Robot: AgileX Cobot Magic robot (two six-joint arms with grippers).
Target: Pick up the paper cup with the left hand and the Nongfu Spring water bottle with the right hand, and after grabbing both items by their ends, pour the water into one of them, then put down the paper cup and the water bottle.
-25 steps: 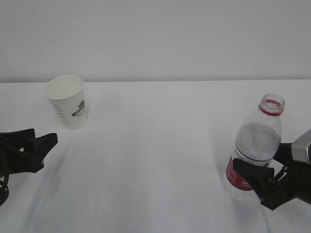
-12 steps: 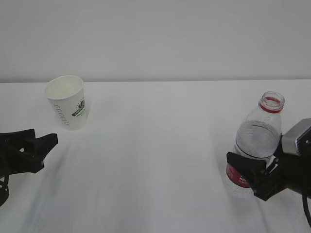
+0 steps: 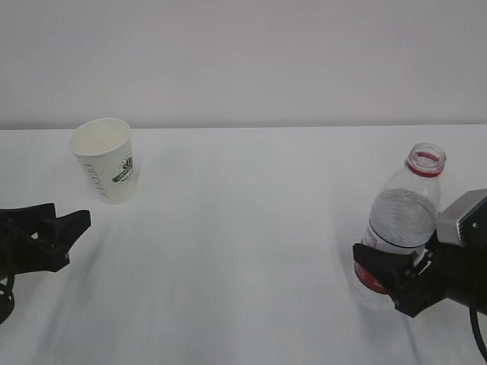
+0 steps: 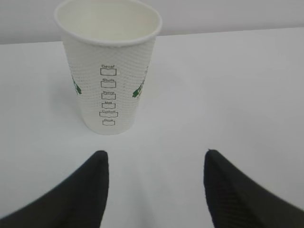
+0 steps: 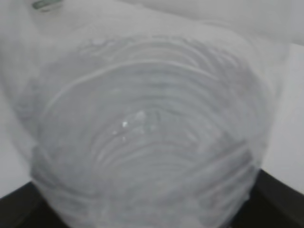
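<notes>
Paper cup: the paper cup [image 3: 104,159] is seen upright, mouth up, at the upper left of the exterior frame on the white worktop [image 3: 243,228]; in the left wrist view it stands at upper centre-left [image 4: 108,64], apart from both fingertips.
Left pincer: the left pincer [image 3: 65,228] is held at the left edge, below the cup; its jaws are spread apart and nothing is gripped between them.
Bottle: the Nongfu Spring water bottle [image 3: 401,220] is stood upright at the right of the frame, cap off, long axis vertical, with clear water [image 5: 142,137] showing through the ribbed wall.
Right pincer: the right pincer [image 3: 384,277] is set round the lower labelled part of the bottle, jaws wide; contact cannot be confirmed, so no grip is judged yet.
Key relation: the cup lies straight ahead of the left pincer, centred slightly left of the gap; a forward advance is judged to be needed before closing.
Change: since 1 second ago the right pincer has been pushed further leftward round the bottle base; the left pincer and cup are unchanged.
</notes>
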